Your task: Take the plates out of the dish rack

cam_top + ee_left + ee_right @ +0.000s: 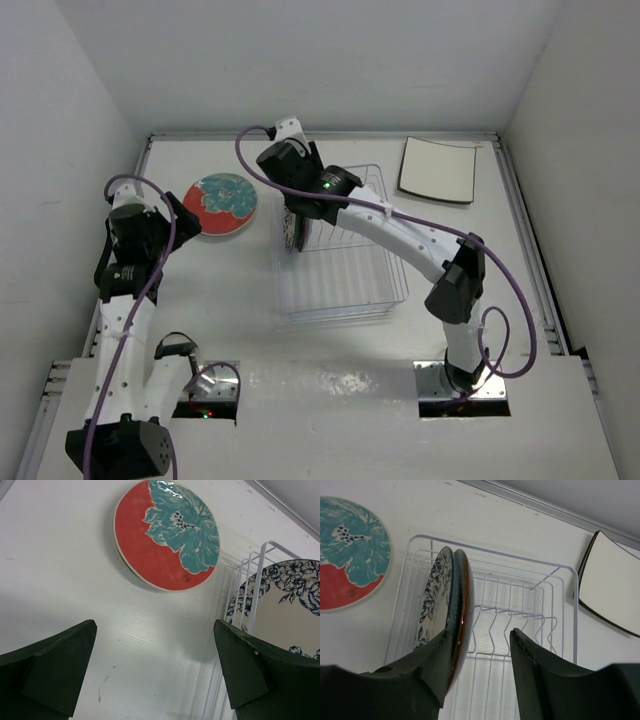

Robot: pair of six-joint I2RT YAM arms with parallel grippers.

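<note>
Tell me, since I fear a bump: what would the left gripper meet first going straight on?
The left gripper would probably meet the red-and-teal plate; depth is unclear.

White table (pixel 230 290), grey walls (pixel 300 60), metal edge rail (pixel 528 250)

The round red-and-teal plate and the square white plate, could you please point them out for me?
Round red-and-teal plate (pixel 222 205), top external view, its centre.
Square white plate (pixel 438 170), top external view, its centre.
</note>
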